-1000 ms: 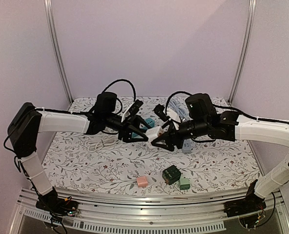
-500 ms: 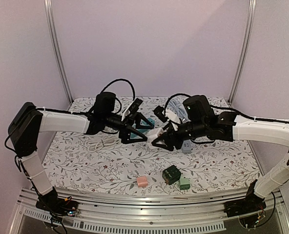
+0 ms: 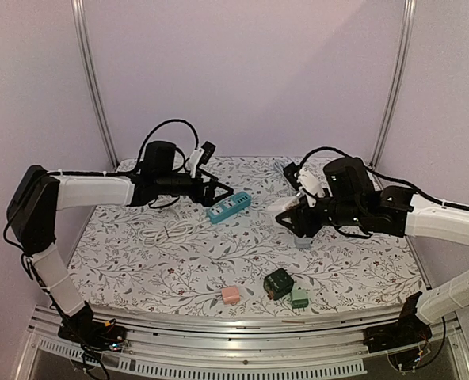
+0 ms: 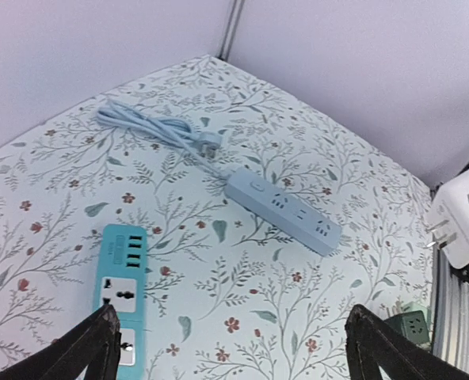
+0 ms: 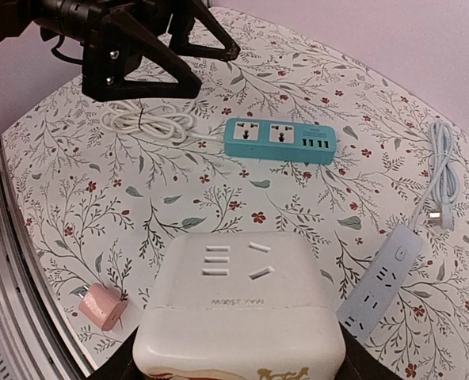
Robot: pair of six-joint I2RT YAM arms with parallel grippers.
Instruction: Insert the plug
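Note:
The plug is a white cube adapter with socket slots on its upper face and metal prongs on one side. My right gripper is shut on it, holding it in the air over the middle right of the table. A teal power strip lies flat at the centre back, also in the right wrist view. My left gripper hangs open and empty just above and left of the teal power strip. In its own view the left gripper has nothing between its fingers.
A grey-blue power strip with its coiled cable lies under the right arm. A white cable is bundled at the left. A pink adapter, a dark green cube and a light green one sit near the front edge.
The left gripper opened, let go of the white plug and drew back to the left. The right arm carried the plug away to the right.

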